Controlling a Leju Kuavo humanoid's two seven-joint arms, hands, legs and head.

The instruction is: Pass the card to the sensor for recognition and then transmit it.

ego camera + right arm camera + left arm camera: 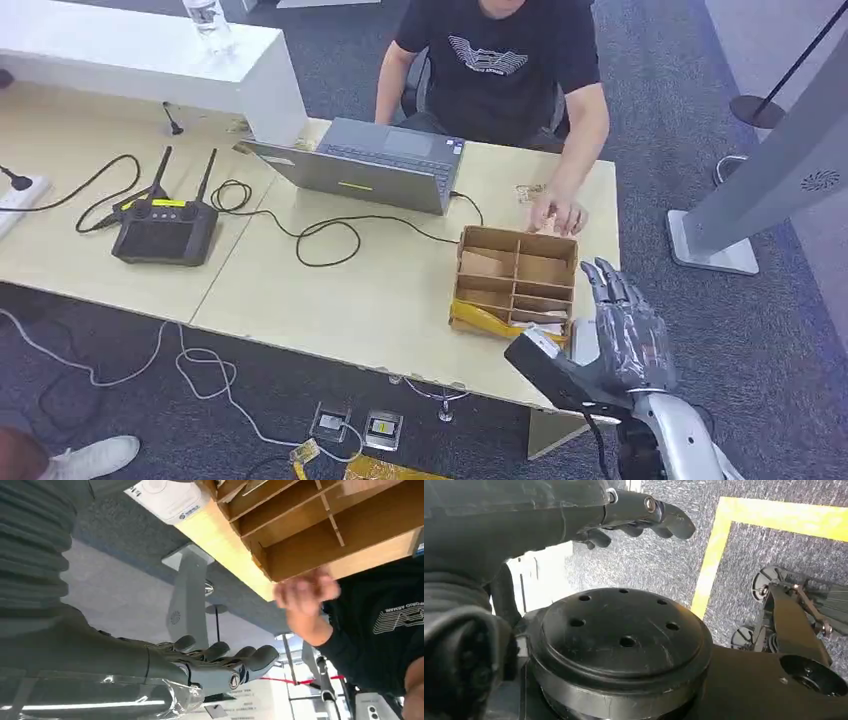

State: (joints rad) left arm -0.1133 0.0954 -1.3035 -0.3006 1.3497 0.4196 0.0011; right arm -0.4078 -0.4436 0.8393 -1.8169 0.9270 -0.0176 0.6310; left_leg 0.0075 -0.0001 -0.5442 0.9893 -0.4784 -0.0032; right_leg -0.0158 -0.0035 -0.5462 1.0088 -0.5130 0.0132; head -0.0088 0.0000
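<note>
My right hand (625,335): fingers apart, empty, lower right, beside the box (515,280).
My left hand (639,517): fingers open, empty.

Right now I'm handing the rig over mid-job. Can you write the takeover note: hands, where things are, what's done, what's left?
Right hand: raised beside the table's right end, fingers spread, holding nothing.
Left hand: hanging over the floor, holding nothing that I can see.
Wooden divider box: on the table near the right hand. A person's hand rests just behind it.
Card: I can't pick it out for certain; check the box compartments.
Done: nothing visible yet.
Left: pick up the card, present it to the sensor, pass it on.
</note>
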